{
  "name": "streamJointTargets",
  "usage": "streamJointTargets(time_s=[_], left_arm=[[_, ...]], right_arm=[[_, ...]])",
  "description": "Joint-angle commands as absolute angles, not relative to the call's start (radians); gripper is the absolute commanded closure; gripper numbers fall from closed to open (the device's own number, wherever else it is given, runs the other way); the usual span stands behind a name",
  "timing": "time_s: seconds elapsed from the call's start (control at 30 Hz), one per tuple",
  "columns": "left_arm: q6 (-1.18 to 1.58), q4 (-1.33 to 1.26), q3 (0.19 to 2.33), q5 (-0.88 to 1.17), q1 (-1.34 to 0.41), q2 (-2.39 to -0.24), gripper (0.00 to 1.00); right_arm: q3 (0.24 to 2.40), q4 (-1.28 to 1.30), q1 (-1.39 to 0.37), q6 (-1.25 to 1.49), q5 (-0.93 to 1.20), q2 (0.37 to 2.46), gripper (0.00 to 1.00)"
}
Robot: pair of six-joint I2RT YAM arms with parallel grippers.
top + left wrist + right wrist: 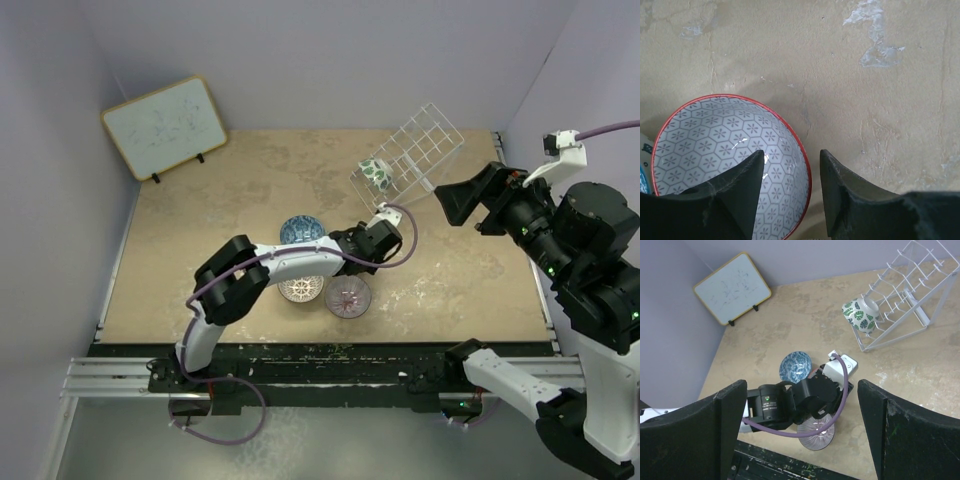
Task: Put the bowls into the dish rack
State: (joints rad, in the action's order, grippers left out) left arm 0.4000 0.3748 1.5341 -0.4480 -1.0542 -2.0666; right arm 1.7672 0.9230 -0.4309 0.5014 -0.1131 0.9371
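Bowls sit mid-bench: the grey-white bowl (715, 140) lies under the left claw (791, 152), which is spread apart and grips nothing, one finger over the bowl's inside and the other outside its red rim. The blue bowl (300, 230), lattice bowl (301, 289) and purple bowl (348, 296) rest nearby, and the green bowl (375, 172) leans in the rack (425, 140). The right claw (801, 384) hangs released, high above them.
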Motion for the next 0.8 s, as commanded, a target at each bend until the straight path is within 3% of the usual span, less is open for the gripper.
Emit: streamJointTargets(time_s=[0.0, 0.4, 0.63, 0.77], left_arm=[[0.357, 0.353, 1.585, -0.502, -1.052, -2.097, 0.49], [0.356, 0.352, 1.566, -0.551, -1.056, -2.062, 0.68], [0.368, 0.316, 1.561, -0.544, -1.057, -2.015, 1.0], [0.378, 0.286, 1.591, -0.511, -1.056, -1.975, 1.0]], right_arm=[[1.789, 0.893, -0.427, 0.494, -0.126, 0.945, 0.07], [1.786, 0.885, -0.427, 0.501, -0.133, 0.941, 0.07], [1.777, 0.884, -0.427, 0.509, -0.137, 0.932, 0.07], [1.776, 0.889, -0.427, 0.514, -0.137, 0.926, 0.07]])
